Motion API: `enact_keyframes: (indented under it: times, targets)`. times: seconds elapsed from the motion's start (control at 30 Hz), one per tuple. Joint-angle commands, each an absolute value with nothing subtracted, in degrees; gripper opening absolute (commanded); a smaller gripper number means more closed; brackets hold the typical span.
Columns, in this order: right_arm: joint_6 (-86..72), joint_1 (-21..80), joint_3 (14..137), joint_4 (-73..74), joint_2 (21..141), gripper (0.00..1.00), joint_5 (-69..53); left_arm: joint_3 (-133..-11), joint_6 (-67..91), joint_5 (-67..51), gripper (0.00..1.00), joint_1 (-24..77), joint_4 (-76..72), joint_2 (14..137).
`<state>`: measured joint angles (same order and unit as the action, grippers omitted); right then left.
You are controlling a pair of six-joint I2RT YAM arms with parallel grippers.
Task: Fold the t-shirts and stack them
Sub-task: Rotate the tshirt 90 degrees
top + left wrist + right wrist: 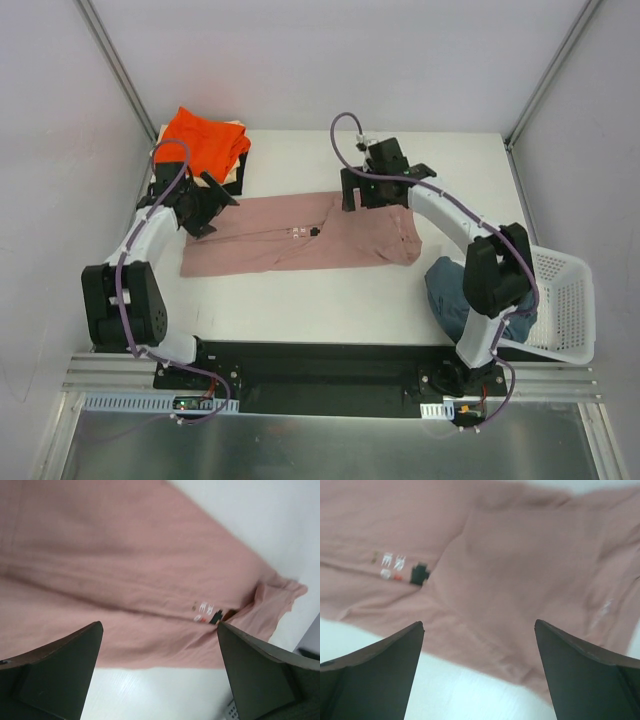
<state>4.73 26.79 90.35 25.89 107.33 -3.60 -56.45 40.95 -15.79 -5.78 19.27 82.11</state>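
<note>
A dusty pink t-shirt (300, 240) lies flat on the white table, folded lengthwise into a long band, with its small pixel print (300, 233) facing up. My left gripper (212, 207) hovers open over its left end. In the left wrist view the left gripper (160, 625) stands over the pink cloth (125, 570), close to its hem, with the print (207, 612) by the right finger. My right gripper (362, 192) hangs open above the shirt's far edge. The right wrist view has the right gripper (479, 623) over pink cloth (520, 565), and nothing is held. A folded orange t-shirt (205, 138) tops a cream one (238, 172) at the back left.
A white mesh basket (568, 300) stands upright at the table's right edge, a slate blue t-shirt (450, 295) spilling from it beside the right arm's base. Bare white table (300, 305) runs along the front of the pink shirt. Metal frame posts rise at the back corners.
</note>
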Motion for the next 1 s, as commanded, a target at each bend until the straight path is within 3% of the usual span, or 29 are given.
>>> enact_keyframes:
  times: [0.0, 0.17, 0.43, 0.7, 0.97]
  targets:
    - [-7.17, 31.81, 80.70, 25.93, 101.78, 0.97, -4.56, -65.28, 39.64, -15.03, 0.99, -5.54, 17.49, 91.56]
    - [-12.12, 33.31, 70.41, 21.81, 99.67, 0.97, -7.46, -68.38, 39.64, -18.54, 0.99, -5.45, 17.49, 102.21]
    - [-13.10, 26.29, 72.41, 23.37, 108.09, 0.97, -12.83, -62.76, 39.73, -17.50, 0.99, -4.57, 17.40, 103.45]
    - [-11.16, 19.61, 89.18, 31.02, 121.88, 0.97, -18.36, -50.99, 41.13, -16.79, 0.99, -0.18, 16.17, 95.11]
    - [-7.47, 16.96, 111.78, 45.69, 134.90, 0.97, -17.67, -37.28, 47.71, -18.37, 0.99, 10.61, 15.56, 82.55]
